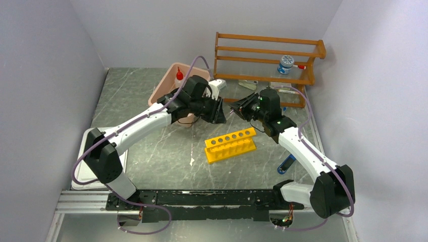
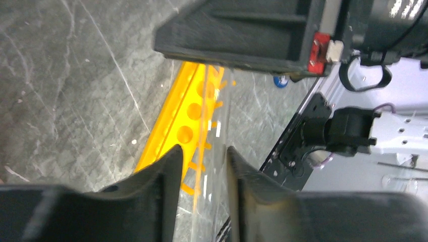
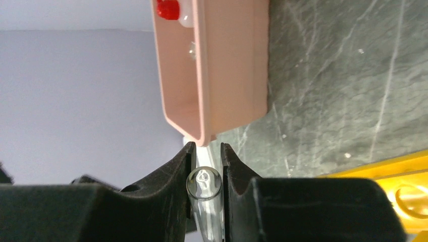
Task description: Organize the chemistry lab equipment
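Observation:
My right gripper (image 1: 242, 112) (image 3: 207, 148) is shut on a clear glass tube (image 3: 204, 184), near its rounded end, above the table behind the yellow holed rack (image 1: 230, 144). My left gripper (image 1: 220, 112) (image 2: 204, 151) faces it. In the left wrist view the same tube (image 2: 216, 166) runs down between the left jaws, which stand slightly wider than it. The rack also shows below in the left wrist view (image 2: 186, 111). The red-capped squeeze bottle (image 1: 179, 76) stands in the pink tub (image 1: 164, 85). Goggles, tongs and tubing are out of view.
The wooden shelf rack (image 1: 267, 50) stands at the back right with a round bottle (image 1: 286, 64) on it. A small blue item (image 1: 286, 164) lies by the right arm. A white lid (image 1: 83, 171) lies at the left front. The pink tub (image 3: 217, 75) is just ahead of the right fingers.

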You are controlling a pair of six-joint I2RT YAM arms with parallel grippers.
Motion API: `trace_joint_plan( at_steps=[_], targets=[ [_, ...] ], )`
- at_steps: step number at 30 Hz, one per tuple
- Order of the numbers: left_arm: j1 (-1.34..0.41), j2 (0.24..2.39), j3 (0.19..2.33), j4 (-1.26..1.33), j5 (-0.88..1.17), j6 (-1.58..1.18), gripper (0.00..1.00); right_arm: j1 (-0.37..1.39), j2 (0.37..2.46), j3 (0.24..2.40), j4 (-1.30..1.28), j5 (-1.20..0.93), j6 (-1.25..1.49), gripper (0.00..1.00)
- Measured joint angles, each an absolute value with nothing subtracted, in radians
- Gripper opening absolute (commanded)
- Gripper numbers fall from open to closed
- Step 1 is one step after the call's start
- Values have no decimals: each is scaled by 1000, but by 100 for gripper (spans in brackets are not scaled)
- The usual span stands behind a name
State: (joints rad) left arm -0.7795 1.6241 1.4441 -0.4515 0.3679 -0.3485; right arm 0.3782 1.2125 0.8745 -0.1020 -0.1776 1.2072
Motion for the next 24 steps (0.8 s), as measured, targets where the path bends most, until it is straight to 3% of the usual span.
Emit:
trace_joint_plan(
  at_steps=[3, 7, 16, 24],
  targets=[
    [-749, 1603, 1444, -426, 372, -383, 71, 377, 1191, 875, -94, -186, 1236, 19],
    [-685, 1543, 1412, -379, 381, -461, 81, 366, 1170, 875, -71, -194, 1281, 18],
    [-630, 1334, 1162, -142, 412, -746, 83, 358, 1153, 872, 20, -194, 1407, 18],
    [-674, 1216, 971, 88, 374, -903, 74, 356, 1147, 839, 109, -184, 1532, 18]
  ],
)
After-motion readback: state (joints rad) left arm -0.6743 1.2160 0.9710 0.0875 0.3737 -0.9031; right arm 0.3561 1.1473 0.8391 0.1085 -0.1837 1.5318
